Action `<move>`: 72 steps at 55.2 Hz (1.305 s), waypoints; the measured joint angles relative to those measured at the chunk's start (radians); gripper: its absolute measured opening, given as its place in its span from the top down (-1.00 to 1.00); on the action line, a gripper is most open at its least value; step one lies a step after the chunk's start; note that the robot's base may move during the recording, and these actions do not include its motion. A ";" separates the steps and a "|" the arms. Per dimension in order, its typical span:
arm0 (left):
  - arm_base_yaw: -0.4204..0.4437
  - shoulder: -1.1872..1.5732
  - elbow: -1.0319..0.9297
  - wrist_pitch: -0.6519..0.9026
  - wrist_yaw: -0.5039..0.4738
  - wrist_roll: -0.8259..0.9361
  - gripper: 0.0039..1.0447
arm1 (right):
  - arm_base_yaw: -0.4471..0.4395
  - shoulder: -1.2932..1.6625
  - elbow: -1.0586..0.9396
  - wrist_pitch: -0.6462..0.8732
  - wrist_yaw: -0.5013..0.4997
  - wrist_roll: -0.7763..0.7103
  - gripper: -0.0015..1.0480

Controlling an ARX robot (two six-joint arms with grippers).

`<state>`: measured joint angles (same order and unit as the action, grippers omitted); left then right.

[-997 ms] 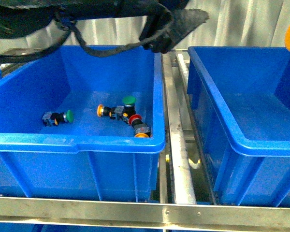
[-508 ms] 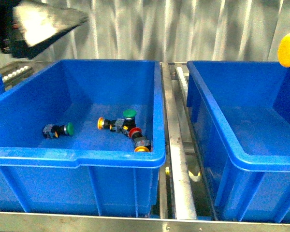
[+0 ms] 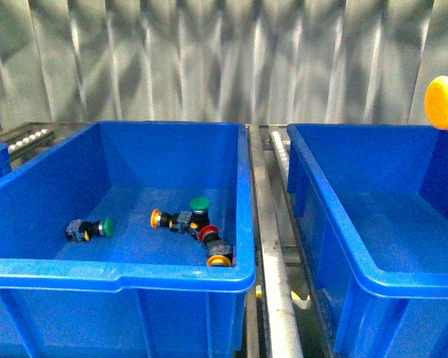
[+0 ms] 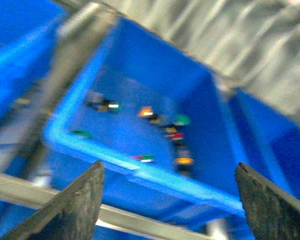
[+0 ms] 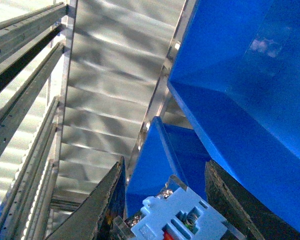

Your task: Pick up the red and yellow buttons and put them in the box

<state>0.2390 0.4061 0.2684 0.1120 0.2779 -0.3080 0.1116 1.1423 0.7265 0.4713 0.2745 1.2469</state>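
While the left bin (image 3: 119, 272) carries at least seven push-buttons on its floor, the right bin (image 3: 373, 268) stands just beside it, across a metal roller rail (image 3: 272, 246). Near the left bin's left wall lies a green-capped button (image 3: 101, 227) on its side. Toward the bin's right wall four more sit close together in a chain: a yellow button (image 3: 156, 218), a second green button (image 3: 199, 203) behind it, a red button (image 3: 207, 233), and an orange-yellow button (image 3: 219, 260) nearest the front right corner.

Well apart from the left bin, high over the right bin's far side, a yellow-capped button (image 3: 442, 102) shows at the edge of the front view. The right wrist view shows a pale switch body (image 5: 175, 222) clamped between the right fingers (image 5: 97, 215). The left wrist view is blurred. The left fingers (image 4: 82, 205) are spread wide with nothing between them, and the left bin lies beyond.
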 joint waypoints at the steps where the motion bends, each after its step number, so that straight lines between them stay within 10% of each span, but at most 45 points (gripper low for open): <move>1: -0.004 -0.037 -0.026 -0.018 -0.026 0.048 -0.23 | 0.001 -0.003 0.000 -0.003 0.005 -0.005 0.22; 19: -0.230 -0.327 -0.174 -0.126 -0.265 0.287 0.97 | 0.060 -0.042 0.000 -0.035 0.081 -0.064 0.22; 61: -0.237 -0.391 -0.246 -0.114 -0.278 0.297 0.94 | 0.111 -0.046 -0.003 -0.028 0.174 -0.176 0.22; 72: -0.237 -0.391 -0.246 -0.114 -0.278 0.298 0.13 | 0.118 -0.045 -0.003 -0.028 0.188 -0.197 0.22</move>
<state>0.0025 0.0147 0.0219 -0.0021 -0.0002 -0.0105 0.2295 1.0969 0.7239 0.4435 0.4625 1.0496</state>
